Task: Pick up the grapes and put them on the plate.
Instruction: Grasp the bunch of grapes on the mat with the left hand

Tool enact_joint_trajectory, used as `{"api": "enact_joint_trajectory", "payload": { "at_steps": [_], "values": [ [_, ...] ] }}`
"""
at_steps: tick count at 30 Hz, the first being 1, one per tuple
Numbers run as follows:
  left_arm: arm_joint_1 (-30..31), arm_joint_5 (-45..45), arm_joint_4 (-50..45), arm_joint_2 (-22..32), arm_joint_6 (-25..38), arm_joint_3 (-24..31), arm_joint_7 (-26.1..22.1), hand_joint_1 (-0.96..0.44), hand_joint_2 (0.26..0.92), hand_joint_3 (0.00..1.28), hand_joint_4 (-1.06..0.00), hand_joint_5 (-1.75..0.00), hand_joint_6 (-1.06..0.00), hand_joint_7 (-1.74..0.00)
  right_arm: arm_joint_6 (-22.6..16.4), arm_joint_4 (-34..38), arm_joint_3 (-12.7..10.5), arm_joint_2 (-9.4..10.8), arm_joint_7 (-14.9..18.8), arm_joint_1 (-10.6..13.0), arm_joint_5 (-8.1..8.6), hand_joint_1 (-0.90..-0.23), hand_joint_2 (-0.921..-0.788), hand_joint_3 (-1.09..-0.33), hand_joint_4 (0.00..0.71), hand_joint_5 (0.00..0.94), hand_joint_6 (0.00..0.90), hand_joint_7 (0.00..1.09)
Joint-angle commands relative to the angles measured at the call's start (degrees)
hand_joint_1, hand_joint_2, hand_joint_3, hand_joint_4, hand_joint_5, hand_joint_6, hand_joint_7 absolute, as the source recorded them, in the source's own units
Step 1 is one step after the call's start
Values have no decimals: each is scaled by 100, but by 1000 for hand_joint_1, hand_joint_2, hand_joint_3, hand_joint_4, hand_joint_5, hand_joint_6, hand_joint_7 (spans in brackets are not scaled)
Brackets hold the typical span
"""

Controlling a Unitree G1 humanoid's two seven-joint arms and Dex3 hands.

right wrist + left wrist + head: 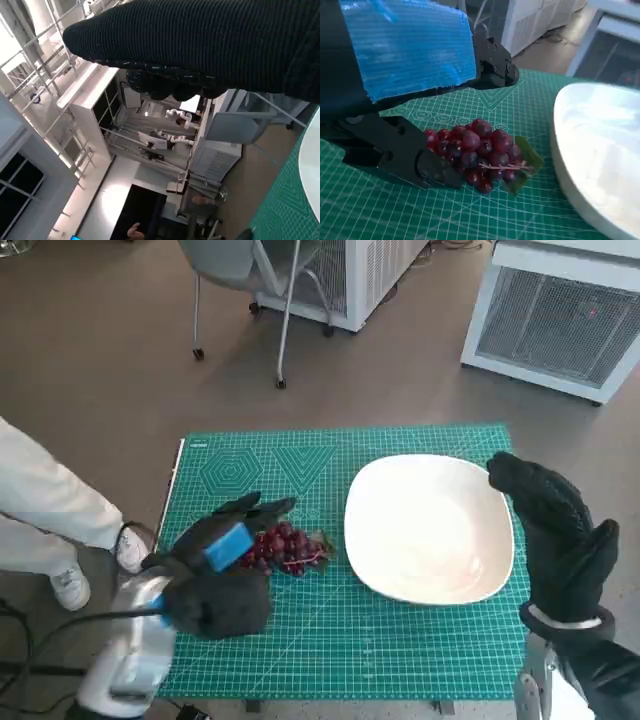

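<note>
The grapes lie on the green mat, just to the left of the plate and not on it yet. The left hand is much nearer to them than the right hand. It is right at the bunch, on the side away from the plate. In the left wrist view the grapes sit between the black fingers above and the black thumb part below. The thumb part touches the bunch or is right against it, and the upper fingers are still apart from it. So this hand is spread around the grapes and does not have a hold on them yet. I think it needs to close next.

The bunch lies long-ways pointing toward the plate, with its leaf at the plate end.

The right hand hangs in the air by the far right edge of the plate. Its fingers look spread and it carries nothing.

I count 1 bunch of grapes, 1 plate and 1 mat.
</note>
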Motion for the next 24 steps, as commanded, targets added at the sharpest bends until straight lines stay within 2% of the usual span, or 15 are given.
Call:
{"api": "enact_joint_trajectory", "payload": {
  "at_steps": [1, 12, 24],
  "values": [
    [-232, 246, 304, -92, 99, -242, 81, -10, 748, 3, -136, -6, -340, -9, 117, -24, -24, -26, 34, 129, 40, -523, -921, -552, 467, 0, 133, 560],
    [-639, 504, 1030, -325, 229, -606, 147, 9, 764, 9, -150, -5, -345, -4, 197, -107, -44, -21, 36, 179, 79, -525, -921, -549, 467, 0, 133, 560],
    [-1182, 713, 2106, -601, 252, -930, 416, -5, 779, 12, -181, -9, -345, -1, 158, -125, -46, -10, -6, 209, -24, -523, -921, -551, 466, 0, 131, 562]
  ]
}}
